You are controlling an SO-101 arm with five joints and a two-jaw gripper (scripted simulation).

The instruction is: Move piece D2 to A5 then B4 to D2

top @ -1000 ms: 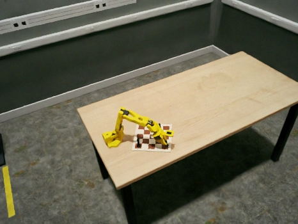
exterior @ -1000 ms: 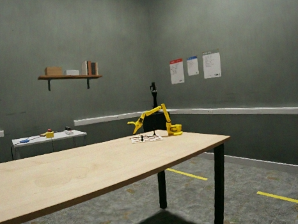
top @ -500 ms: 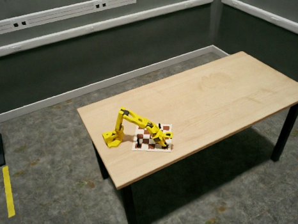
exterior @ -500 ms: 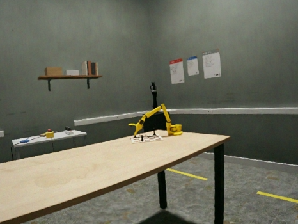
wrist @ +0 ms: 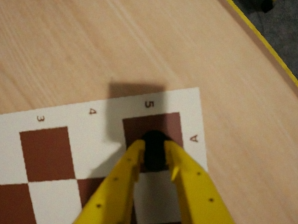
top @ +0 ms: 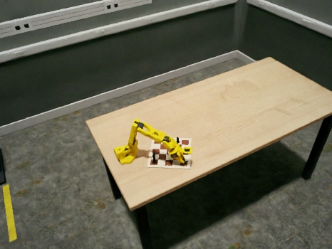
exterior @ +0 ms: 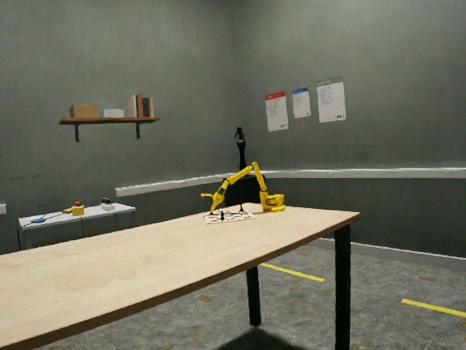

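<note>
In the wrist view my yellow gripper (wrist: pixel 155 152) is shut on a black chess piece (wrist: pixel 154 147). The piece is over the brown square A5 (wrist: pixel 152 134), in the board's corner by the labels 5 and A. I cannot tell whether its base touches the board. In the top view the arm (top: pixel 153 136) reaches over the small brown-and-white board (top: pixel 168 155), with the gripper (top: pixel 182 160) at the board's near right corner. Other black pieces stand on the board at its left (top: pixel 154 156) and at its back (top: pixel 177 139). In the exterior view the arm (exterior: pixel 240 185) and board (exterior: pixel 229 216) are small at the table's far end.
The board lies near the front left edge of a long wooden table (top: pixel 221 117). The arm's base (top: pixel 125 152) stands left of the board. The table edge runs close beyond A5 (wrist: pixel 260 45).
</note>
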